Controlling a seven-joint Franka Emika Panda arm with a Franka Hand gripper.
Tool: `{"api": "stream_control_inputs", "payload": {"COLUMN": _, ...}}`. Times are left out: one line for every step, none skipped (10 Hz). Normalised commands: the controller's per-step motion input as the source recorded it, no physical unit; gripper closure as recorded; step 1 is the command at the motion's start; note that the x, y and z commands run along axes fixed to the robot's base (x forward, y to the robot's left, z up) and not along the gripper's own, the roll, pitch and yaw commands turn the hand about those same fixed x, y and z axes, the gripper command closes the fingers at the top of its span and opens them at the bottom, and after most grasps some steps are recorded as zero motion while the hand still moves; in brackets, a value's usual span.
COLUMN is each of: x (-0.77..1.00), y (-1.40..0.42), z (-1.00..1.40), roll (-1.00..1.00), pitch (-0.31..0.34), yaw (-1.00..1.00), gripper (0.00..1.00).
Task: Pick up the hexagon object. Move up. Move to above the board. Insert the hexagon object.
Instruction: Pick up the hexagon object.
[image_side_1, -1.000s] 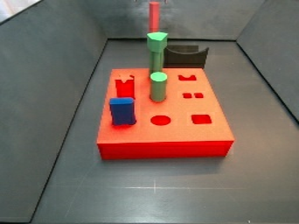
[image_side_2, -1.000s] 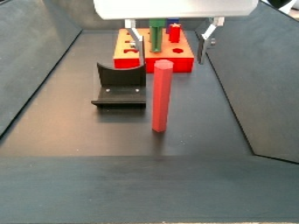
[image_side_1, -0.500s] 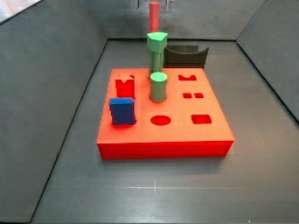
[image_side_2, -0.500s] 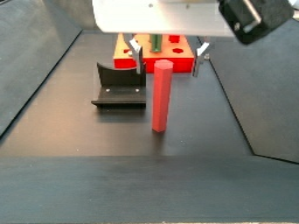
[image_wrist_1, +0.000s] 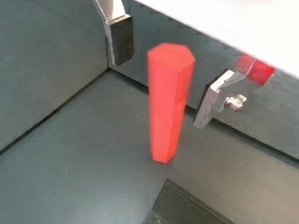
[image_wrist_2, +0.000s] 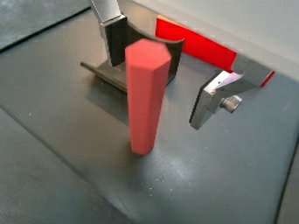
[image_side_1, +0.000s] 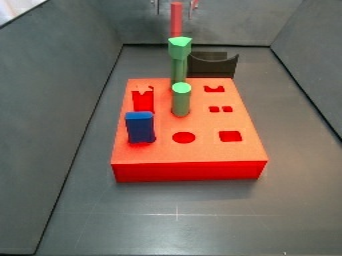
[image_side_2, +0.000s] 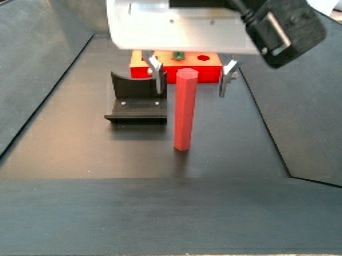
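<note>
One tall, slim red hexagonal peg, the hexagon object, stands upright on the dark floor with its long axis vertical and its flat six-sided top facing up. Its faceted sides run straight from base to top, plain and matte red, as both wrist views show. It stands apart from the flat, thick, square red board, on the far side of the dark L-shaped fixture from it.

The silver two-finger gripper sits around the top of the peg, with a finger on either side. In both wrist views the flat silver fingers stand clear of the peg with a gap on each side, so the jaws are spread and grip nothing.

The board carries several shaped holes in its top face. Two green pegs stand upright in holes: a taller one toward the back and a shorter one nearer the middle. A blue block sits in a hole near one edge. A red peg stands in another hole. The other holes in view hold nothing.
</note>
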Motion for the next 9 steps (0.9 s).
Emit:
{"api": "stream_control_inputs", "payload": {"x": 0.01, "y": 0.00, "z": -0.03, "roll": 0.00, "pitch": 0.000, "yaw": 0.00, "gripper": 0.00}}
{"api": "stream_control_inputs", "payload": {"x": 0.00, "y": 0.00, "z": 0.00, "roll": -0.01, "pitch": 0.000, "yaw": 0.00, "gripper": 0.00}}
{"api": "stream_control_inputs", "payload": {"x": 0.00, "y": 0.00, "z": 0.00, "roll": 0.01, "pitch": 0.000, "yaw": 0.00, "gripper": 0.00}}
{"api": "stream_control_inputs", "payload": {"x": 0.00, "y": 0.00, "z": 0.00, "roll": 0.00, "pitch": 0.000, "yaw": 0.00, "gripper": 0.00}}
{"api": "stream_control_inputs", "payload": {"x": 0.00, "y": 0.00, "z": 0.00, "roll": 0.00, "pitch": 0.000, "yaw": 0.00, "gripper": 1.00}}
{"api": "stream_control_inputs", "payload": {"x": 0.00, "y": 0.00, "z": 0.00, "roll": 0.00, "pitch": 0.000, "yaw": 0.00, "gripper": 1.00}}
{"api": "stream_control_inputs", "payload": {"x": 0.00, "y": 0.00, "z": 0.00, "roll": 0.00, "pitch": 0.000, "yaw": 0.00, "gripper": 1.00}}
{"api": "stream_control_inputs", "payload": {"x": 0.00, "y": 0.00, "z": 0.00, "roll": 0.00, "pitch": 0.000, "yaw": 0.00, "gripper": 1.00}}
{"api": "stream_control_inputs", "payload": {"x": 0.00, "y": 0.00, "z": 0.00, "roll": 0.00, "pitch": 0.000, "yaw": 0.00, "gripper": 1.00}}
